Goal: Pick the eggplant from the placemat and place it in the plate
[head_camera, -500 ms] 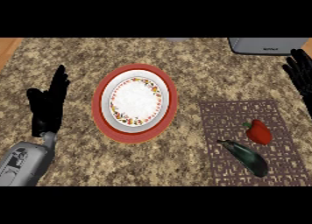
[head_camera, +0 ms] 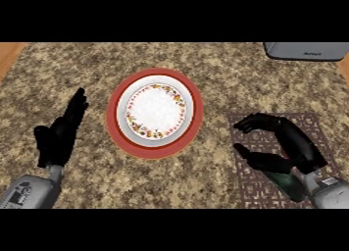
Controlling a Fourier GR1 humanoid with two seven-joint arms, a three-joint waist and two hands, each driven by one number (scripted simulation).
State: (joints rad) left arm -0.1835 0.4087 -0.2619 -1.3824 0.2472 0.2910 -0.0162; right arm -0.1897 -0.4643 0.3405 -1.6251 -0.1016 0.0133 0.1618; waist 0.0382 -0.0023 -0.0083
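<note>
Right hand [head_camera: 282, 147]: black, over the placemat [head_camera: 261, 188] near the counter's front right corner. Fingers [head_camera: 261, 122] curled forward and inward, thumb [head_camera: 253, 157] below them, a gap between the two. Whether the hand touches anything under it cannot be told; nothing shows clamped between fingers and thumb. Grey forearm [head_camera: 336, 193] enters from the lower right.

Eggplant [head_camera: 287, 185]: dark green-black, on the placemat toward its front edge, mostly hidden beneath the right wrist. Only a short stretch shows, just beside the forearm. Not on the plate.

Placemat: dark brown, fretwork pattern, lying flat on the counter's right front part. Its upper half is partly covered by the right hand.

Plate [head_camera: 157, 112]: white with a red and orange flecked border, resting on a wider red ring. Stands near the counter's middle, left of the placemat and apart from it. Nothing lies on it.

Left hand [head_camera: 60, 135]: black, fingers straight and up, resting open near the counter's left edge, left of the plate, holding nothing.

Counter [head_camera: 228, 73]: brown speckled stone.

Appliance [head_camera: 308, 50]: grey, at the counter's back right corner, cut off by the view's edge.
</note>
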